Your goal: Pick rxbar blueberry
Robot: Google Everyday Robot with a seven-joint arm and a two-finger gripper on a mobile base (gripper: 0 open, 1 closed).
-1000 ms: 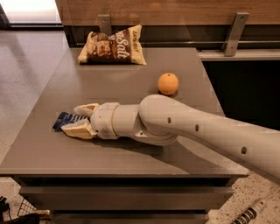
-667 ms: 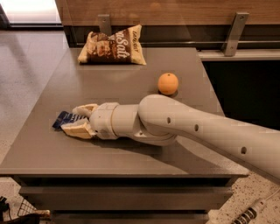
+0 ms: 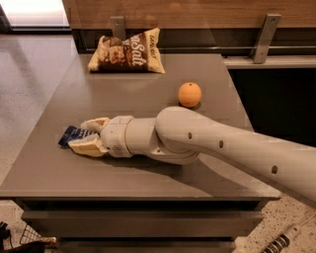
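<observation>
Matte grey-brown rectangular table under me. Cream-and-brown crinkled chip bag lies flat at table's back edge, left of centre. Round orange fruit sits right of middle, well apart from bag. Brown wooden wall panel behind. Pale speckled floor at left. My gripper low at table's front-left, well apart from both.

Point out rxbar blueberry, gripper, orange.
rxbar blueberry (image 3: 69,133): camera view, exposed left end.
gripper (image 3: 84,134): camera view, its tip, at the rxbar blueberry, front left of table (image 3: 54,170).
orange (image 3: 189,94): camera view, middle of fruit.
</observation>
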